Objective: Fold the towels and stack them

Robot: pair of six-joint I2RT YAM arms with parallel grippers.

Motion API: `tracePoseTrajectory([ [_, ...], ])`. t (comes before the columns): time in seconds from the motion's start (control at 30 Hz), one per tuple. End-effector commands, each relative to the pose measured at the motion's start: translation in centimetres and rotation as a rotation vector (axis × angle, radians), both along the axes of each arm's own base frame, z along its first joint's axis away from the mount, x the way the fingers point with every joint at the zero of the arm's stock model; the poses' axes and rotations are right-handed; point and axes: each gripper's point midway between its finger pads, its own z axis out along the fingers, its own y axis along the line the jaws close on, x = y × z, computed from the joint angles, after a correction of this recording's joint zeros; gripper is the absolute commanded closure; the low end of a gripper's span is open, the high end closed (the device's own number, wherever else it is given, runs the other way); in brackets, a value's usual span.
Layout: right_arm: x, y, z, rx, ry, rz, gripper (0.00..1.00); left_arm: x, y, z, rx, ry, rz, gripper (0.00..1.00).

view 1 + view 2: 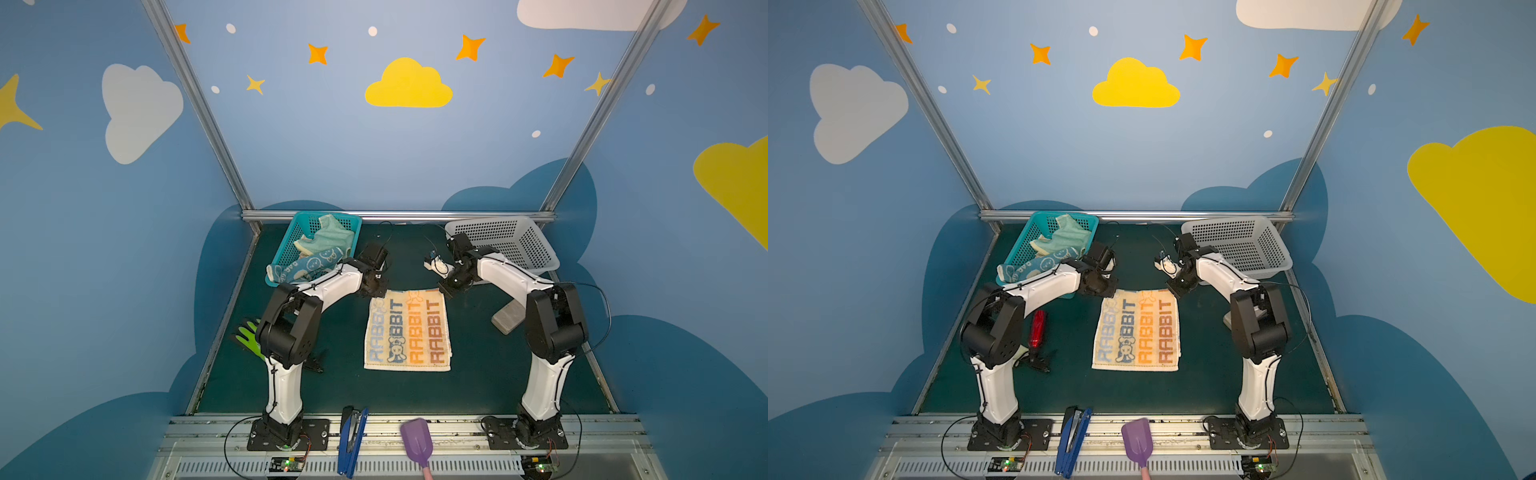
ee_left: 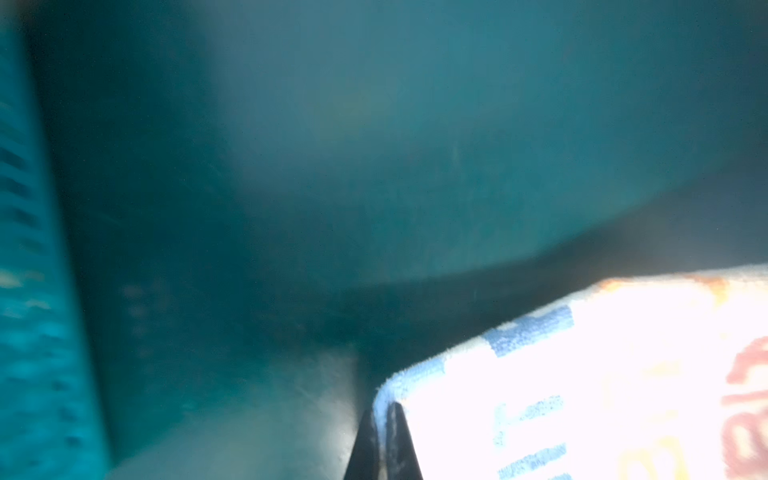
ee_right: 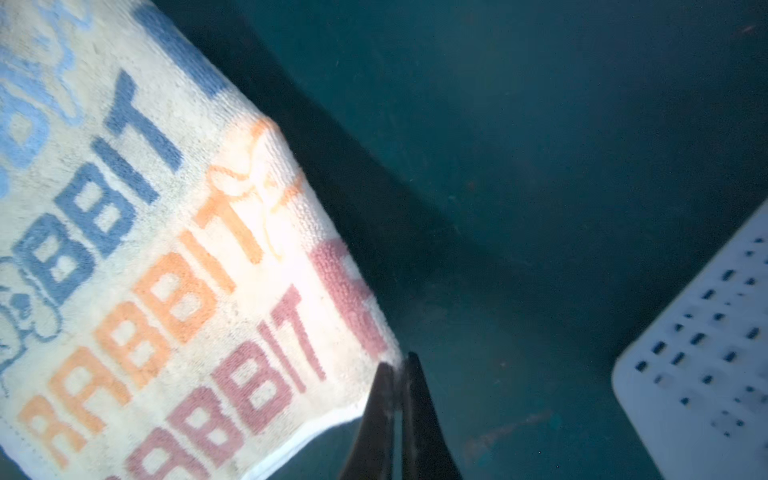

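The lettered towel (image 1: 407, 330) is found spread flat at the middle of the table (image 1: 332, 390). For a clean fold, both far corners are best lifted together, kept level, carried over to the near hem and laid edge on edge, without the cloth being dragged. The left gripper (image 2: 382, 409) is seen closed on the far left corner, and the right gripper (image 3: 399, 361) closed on the far right corner; only a little cloth is caught in either. A blue rabbit towel (image 1: 309, 266) and a mint towel (image 1: 332, 237) are noted crumpled in the teal basket (image 1: 286, 245).
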Motion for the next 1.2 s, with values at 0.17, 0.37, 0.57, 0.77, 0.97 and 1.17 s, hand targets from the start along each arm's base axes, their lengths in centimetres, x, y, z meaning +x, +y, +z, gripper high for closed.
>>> tracePoseTrajectory([
  [0.17,1.5,-0.3,1.1,0.046,-0.042,-0.017,1.0,3.4,0.9,4.0,0.019,-0.204,0.025,0.96],
  [0.37,1.2,0.0,2.3,0.092,-0.049,-0.006,1.0,2.9,1.0,4.5,-0.004,-0.248,0.009,0.96],
  [0.57,-1.1,0.3,2.3,0.118,-0.021,-0.015,1.0,0.9,1.4,4.8,-0.039,-0.264,-0.001,0.96],
  [0.77,-3.8,0.2,2.3,0.137,-0.003,-0.048,1.0,-1.5,1.6,5.0,-0.068,-0.263,-0.012,0.96],
  [0.97,-6.6,0.8,2.3,0.164,0.023,-0.082,1.0,-4.3,1.5,4.4,-0.062,-0.241,-0.025,0.96],
  [1.17,-9.2,0.7,2.4,0.163,0.037,-0.106,1.0,-7.0,1.3,4.5,-0.061,-0.256,-0.05,0.96],
])
